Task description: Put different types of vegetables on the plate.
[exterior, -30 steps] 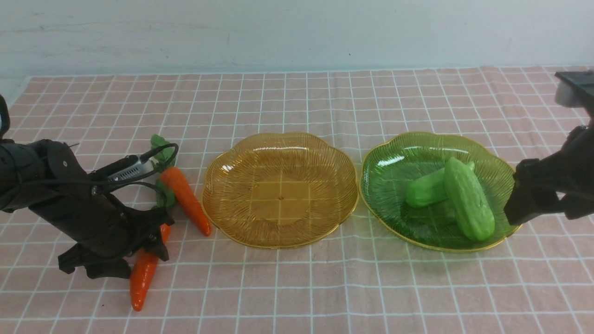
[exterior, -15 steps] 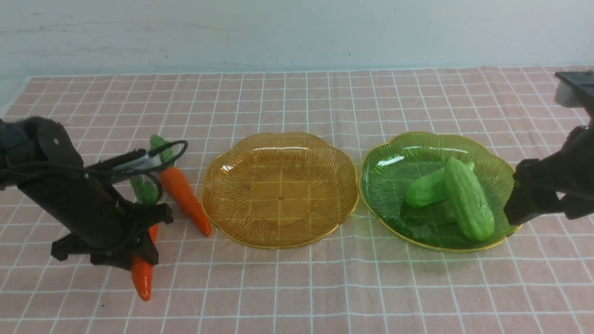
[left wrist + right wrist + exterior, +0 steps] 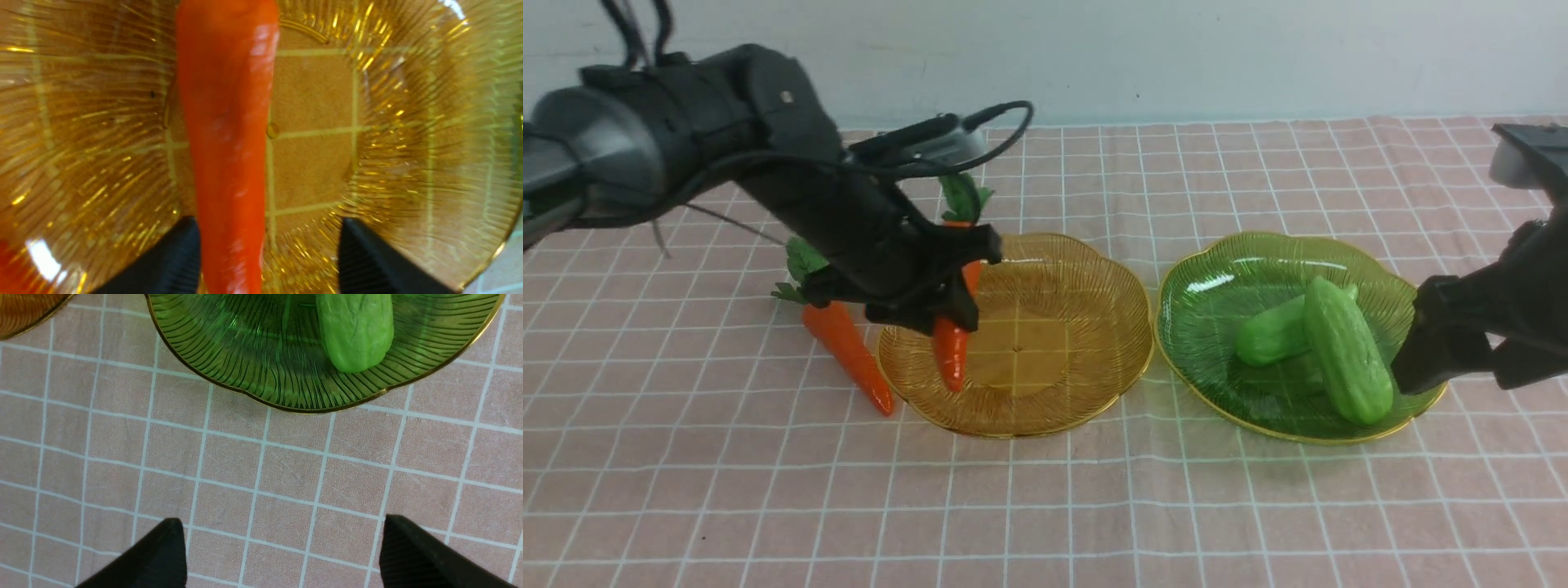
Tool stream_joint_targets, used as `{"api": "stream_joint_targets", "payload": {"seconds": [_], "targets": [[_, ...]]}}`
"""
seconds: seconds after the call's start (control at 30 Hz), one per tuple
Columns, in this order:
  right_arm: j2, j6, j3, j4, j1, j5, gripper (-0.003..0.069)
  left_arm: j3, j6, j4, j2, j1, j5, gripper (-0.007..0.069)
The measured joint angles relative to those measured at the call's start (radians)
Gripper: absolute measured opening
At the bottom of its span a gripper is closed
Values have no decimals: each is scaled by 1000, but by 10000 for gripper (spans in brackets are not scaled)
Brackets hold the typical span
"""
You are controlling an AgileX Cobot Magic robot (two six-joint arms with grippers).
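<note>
Lifted off the cloth (image 3: 1094,506) and carried across since a second ago: one carrot (image 3: 950,355), by the left gripper (image 3: 267,232), both previously low at the near left.

Left gripper: seen in the wrist view with jaws spread, not pinching. Carrot between them, against one finger, clear gap to the other. Judged released or at the point of release.

Carrot: nearly level, directly below the gripper, over the amber plate (image 3: 1094,269), towards that plate's left side rather than its centre. Contact of tip with plate not confirmed.

Second carrot (image 3: 845,351): flat on the cloth, below and just outboard of the left gripper, tip close to the amber rim.

Right gripper (image 3: 282,547): jaws wide, empty, above bare cloth. Ahead of it, the green plate (image 3: 1217,261) with both cucumbers (image 3: 1347,351), one leaning on the other.

Risks, as judgement:
- Tipping outward over the rim, given the off-centre position.
- Sliding on the glossy ribbed plate.
- Snagging of the leafy top on a finger at withdrawal, dragging the carrot out.
</note>
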Motion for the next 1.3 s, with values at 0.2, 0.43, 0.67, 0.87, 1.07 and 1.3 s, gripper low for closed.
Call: {"api": "stream_joint_targets", "payload": {"seconds": [0.2, 0.43, 0.67, 0.87, 1.07, 1.3], "targets": [[0, -1, 0, 0, 0, 0, 579, -72, -15, 121, 2, 100, 50, 549], [0, -1, 0, 3, 0, 0, 579, -88, -204, 265, 15, 240, 116, 545], [0, -1, 0, 4, 0, 0, 579, -89, -319, 244, 75, 270, 122, 505], [0, -2, 0, 6, 0, 0, 579, -91, -326, 192, 125, 256, 53, 457], [0, -2, 0, 6, 0, 0, 579, -92, -324, 193, 160, 249, 41, 340], [0, -2, 0, 6, 0, 0, 579, -180, -199, 235, 128, 248, 199, 236]]}}
